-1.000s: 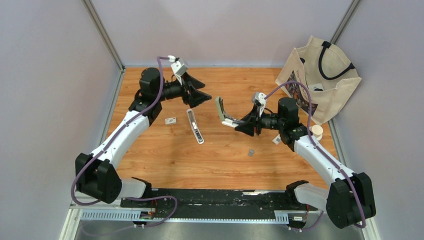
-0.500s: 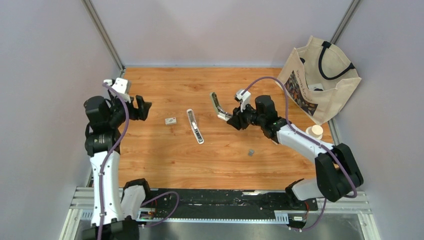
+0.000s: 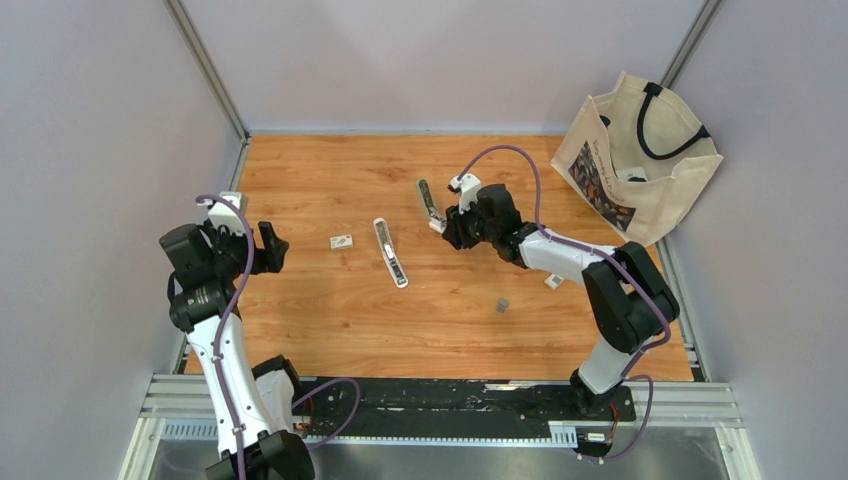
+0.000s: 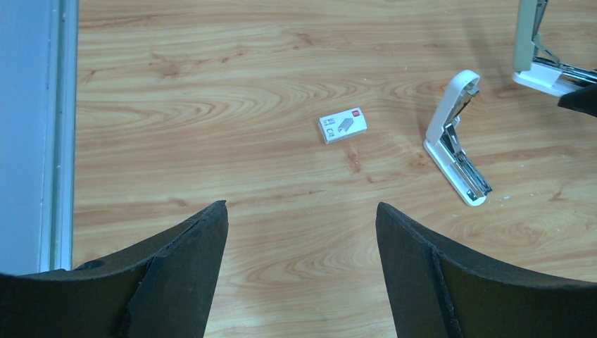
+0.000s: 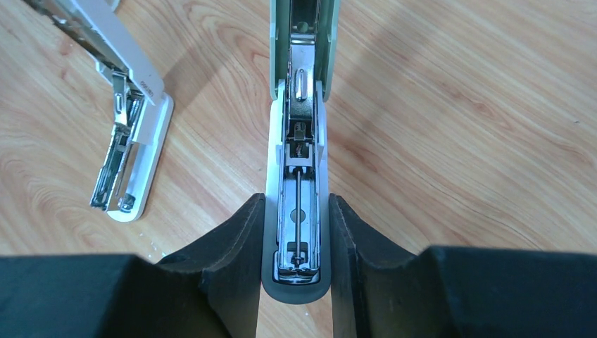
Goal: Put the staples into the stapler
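The right jaws are clenched on the sides of a green stapler, held over the far middle of the bench with its top flipped open (the wrist view looks straight down its bare rail). The left jaws stand released and empty at the left edge, facing a small staple box. Just right of that box a white stapler lies open on the wood. The staples, a tiny dark strip, lie alone on the bench nearer the bases, well apart from both staplers. A tote bag leans in the far right corner.
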Action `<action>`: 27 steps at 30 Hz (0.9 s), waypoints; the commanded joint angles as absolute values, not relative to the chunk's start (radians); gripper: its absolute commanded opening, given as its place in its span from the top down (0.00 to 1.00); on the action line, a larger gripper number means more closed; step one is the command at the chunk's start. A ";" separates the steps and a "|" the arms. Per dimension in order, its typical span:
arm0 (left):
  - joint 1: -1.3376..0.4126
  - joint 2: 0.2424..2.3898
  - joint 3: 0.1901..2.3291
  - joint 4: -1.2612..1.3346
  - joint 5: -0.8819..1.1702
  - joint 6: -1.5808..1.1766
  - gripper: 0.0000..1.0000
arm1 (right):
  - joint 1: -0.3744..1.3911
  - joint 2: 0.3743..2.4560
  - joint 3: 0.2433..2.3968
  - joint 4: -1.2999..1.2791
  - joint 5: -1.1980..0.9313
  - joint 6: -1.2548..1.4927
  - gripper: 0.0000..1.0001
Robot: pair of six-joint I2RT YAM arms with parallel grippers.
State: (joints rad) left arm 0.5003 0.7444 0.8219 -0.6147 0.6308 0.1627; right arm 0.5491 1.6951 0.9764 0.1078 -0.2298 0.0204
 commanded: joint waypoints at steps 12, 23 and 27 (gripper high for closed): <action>0.511 0.727 0.831 -0.595 0.669 0.189 0.14 | 0.643 1.798 1.123 0.066 -0.002 0.032 1.00; 0.509 0.722 0.828 -0.580 0.670 0.189 0.14 | 0.664 1.793 1.083 0.052 0.097 0.025 1.00; 0.511 0.715 0.828 -0.583 0.667 0.192 0.14 | 0.670 1.810 1.086 0.037 0.101 0.034 1.00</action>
